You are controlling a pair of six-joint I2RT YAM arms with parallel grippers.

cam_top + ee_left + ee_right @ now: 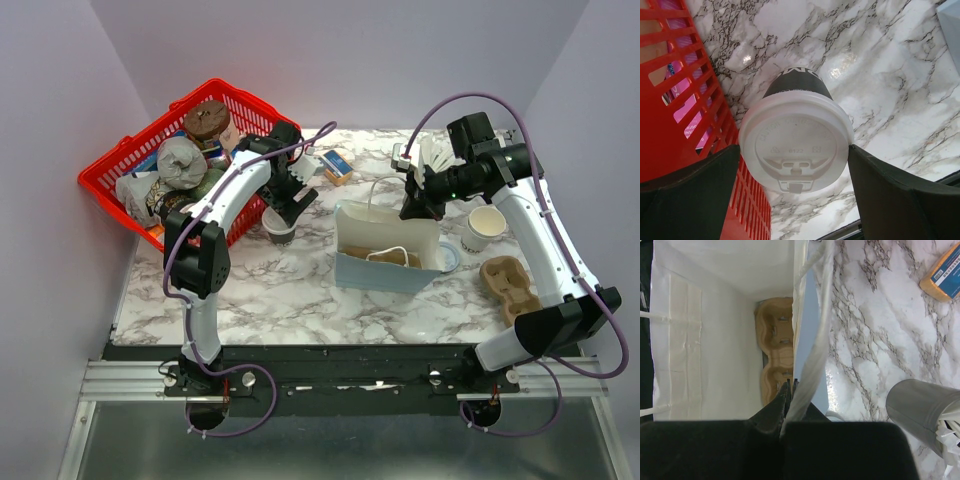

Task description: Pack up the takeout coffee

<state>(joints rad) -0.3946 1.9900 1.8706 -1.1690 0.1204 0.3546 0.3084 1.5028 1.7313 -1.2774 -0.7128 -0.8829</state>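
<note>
Left tool (795, 185) apart, straddling coffee (796, 145) lid; light, crushable cup, so grip body below rim; right tool (789, 390) clamped on bag (725, 340) edge.

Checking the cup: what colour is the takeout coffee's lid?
White; the lid shows best in the left wrist view.

Your marble table (290, 290) carried a red basket (120, 190) at upper left, the takeout coffee (280, 228) beside it, a paper bag (385, 268) at centre, and a cream cup (484, 226) and cardboard carrier (508, 284) at right.
</note>
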